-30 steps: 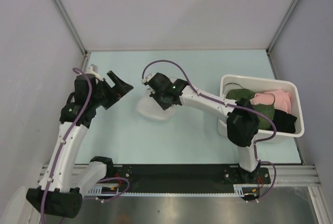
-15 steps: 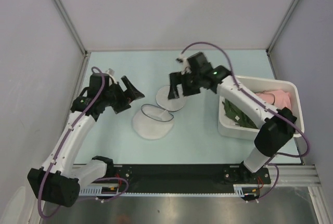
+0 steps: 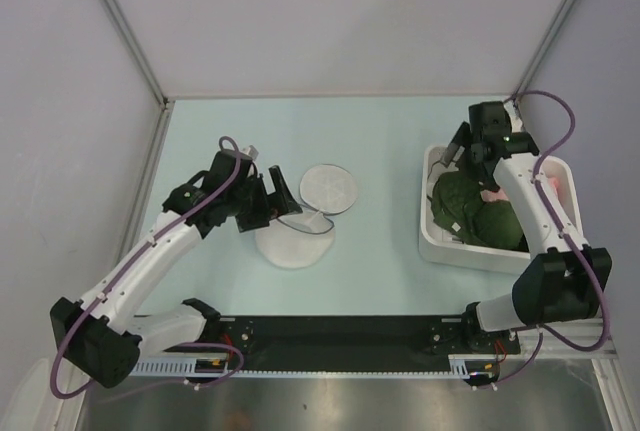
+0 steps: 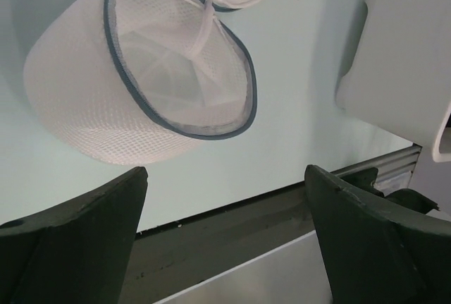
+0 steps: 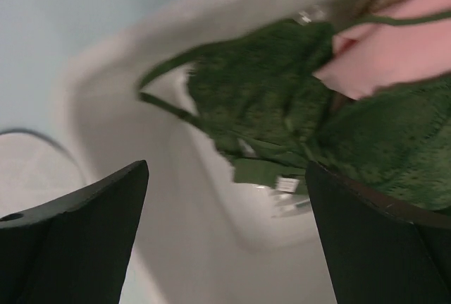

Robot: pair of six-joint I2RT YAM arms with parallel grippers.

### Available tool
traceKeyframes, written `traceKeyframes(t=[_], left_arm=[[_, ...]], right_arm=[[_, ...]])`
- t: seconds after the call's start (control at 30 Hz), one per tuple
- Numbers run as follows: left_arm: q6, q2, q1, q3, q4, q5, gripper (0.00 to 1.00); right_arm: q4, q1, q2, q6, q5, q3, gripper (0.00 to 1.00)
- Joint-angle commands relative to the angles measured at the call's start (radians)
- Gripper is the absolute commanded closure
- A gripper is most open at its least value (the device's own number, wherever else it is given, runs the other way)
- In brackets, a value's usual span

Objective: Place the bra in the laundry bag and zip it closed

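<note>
Left jaws, apart, hover at 10 o'clock of the bag (image 3: 295, 241) on the tabletop (image 3: 380, 141); the wrist and top views show its unzipped mouth. The bra (image 3: 465, 211) lies in the bin (image 3: 426, 213), right jaws apart above it; the wrist view adds a pink garment (image 5: 402, 50) touching it.

legible text: none | white tag (image 5: 287, 185) on bra (image 5: 261, 92): too blurred to read | seen in right wrist and top views | top and left wrist views: nothing readable

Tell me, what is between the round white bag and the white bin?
Nothing but bare pale-blue table lies between the laundry bag and the bin. The top view shows this.
</note>
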Motion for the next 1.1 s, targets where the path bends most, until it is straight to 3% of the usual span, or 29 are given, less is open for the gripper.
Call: traceKeyframes(t=[0.0, 0.13, 0.33, 0.63, 0.83, 0.87, 0.9, 1.0, 1.07], left_arm=[[0.006, 0.028, -0.006, -0.005, -0.047, -0.026, 0.0], [0.026, 0.075, -0.008, 0.007, -0.044, -0.024, 0.01], [0.085, 0.201, -0.003, 0.013, -0.02, -0.004, 0.01], [0.22, 0.292, 0.086, 0.018, -0.024, 0.008, 0.11], [0.276, 0.341, 0.147, 0.029, -0.025, 0.014, 0.49], [0.281, 0.344, 0.162, 0.039, -0.028, 0.011, 0.56], [0.292, 0.347, 0.176, 0.045, -0.034, 0.01, 0.69], [0.312, 0.332, 0.242, 0.081, -0.062, -0.044, 0.83], [0.319, 0.304, 0.264, 0.116, -0.08, -0.084, 0.87]], right_arm=[[0.054, -0.033, 0.014, -0.061, 0.038, -0.143, 0.07], [0.223, -0.028, -0.004, -0.13, -0.026, -0.261, 0.24], [0.356, 0.0, 0.065, -0.198, 0.004, -0.315, 0.21], [0.402, 0.02, 0.186, -0.231, 0.006, -0.28, 0.23], [0.45, 0.046, 0.207, -0.253, 0.055, -0.312, 0.28], [0.456, 0.049, 0.217, -0.251, 0.064, -0.318, 0.32], [0.458, 0.049, 0.22, -0.236, 0.072, -0.323, 0.33], [0.481, 0.056, 0.227, -0.219, 0.095, -0.353, 0.41], [0.494, 0.063, 0.229, -0.207, 0.105, -0.364, 0.45]])
